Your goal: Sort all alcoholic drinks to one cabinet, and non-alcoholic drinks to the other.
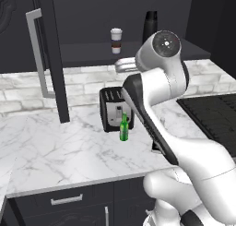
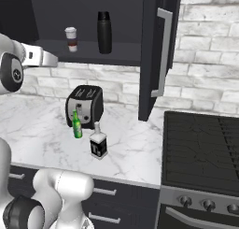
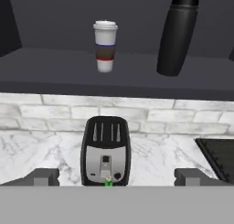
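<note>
A white robot arm's gripper (image 3: 116, 176) hangs with its jaws spread wide and holding nothing, facing an open, near-black wall cabinet (image 1: 87, 54). On the cabinet's shelf stand a white paper coffee cup (image 3: 105, 45) with a brown band and, well apart to its right, a tall matte black cylindrical flask (image 3: 177, 33). Below, on the white marble counter (image 1: 55, 146), a slim green glass beer bottle (image 1: 124, 127) stands just in front of a black-and-silver toaster (image 2: 84, 105). The right base view alone reveals a squat pale bottle (image 2: 98, 142) with a black label, beside the beer bottle; both base views show a dark stove (image 2: 200, 144) and the cabinet door's long silver bar handle (image 2: 163, 53).
</note>
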Motion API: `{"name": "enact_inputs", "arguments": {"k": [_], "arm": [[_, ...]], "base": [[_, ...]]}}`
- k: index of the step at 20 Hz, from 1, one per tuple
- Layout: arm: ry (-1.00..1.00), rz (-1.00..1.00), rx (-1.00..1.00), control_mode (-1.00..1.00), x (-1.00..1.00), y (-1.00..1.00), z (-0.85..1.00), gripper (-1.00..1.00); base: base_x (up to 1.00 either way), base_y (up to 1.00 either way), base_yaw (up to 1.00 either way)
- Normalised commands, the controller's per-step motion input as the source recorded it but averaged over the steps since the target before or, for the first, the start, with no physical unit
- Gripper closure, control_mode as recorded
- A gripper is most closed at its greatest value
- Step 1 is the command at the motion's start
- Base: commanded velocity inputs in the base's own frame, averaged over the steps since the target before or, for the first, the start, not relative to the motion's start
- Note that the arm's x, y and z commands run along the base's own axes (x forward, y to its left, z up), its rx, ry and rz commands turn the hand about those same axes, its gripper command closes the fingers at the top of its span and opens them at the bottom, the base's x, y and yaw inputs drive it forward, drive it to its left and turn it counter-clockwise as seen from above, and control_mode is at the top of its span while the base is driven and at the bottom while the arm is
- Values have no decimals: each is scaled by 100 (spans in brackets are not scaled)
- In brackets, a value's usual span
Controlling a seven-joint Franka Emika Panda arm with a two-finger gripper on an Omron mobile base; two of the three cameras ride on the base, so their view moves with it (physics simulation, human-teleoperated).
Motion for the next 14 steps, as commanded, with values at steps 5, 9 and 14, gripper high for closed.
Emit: {"name": "enact_inputs", "arguments": {"k": [5, 9, 14], "arm": [[7, 7, 5, -100, -44, 0, -20, -100], [10, 8, 5, -100, -36, 0, -21, -100], [8, 5, 7, -100, -10, -1, -22, -100]], "base": [[0, 0, 0], [0, 0, 0], [0, 0, 0]]}}
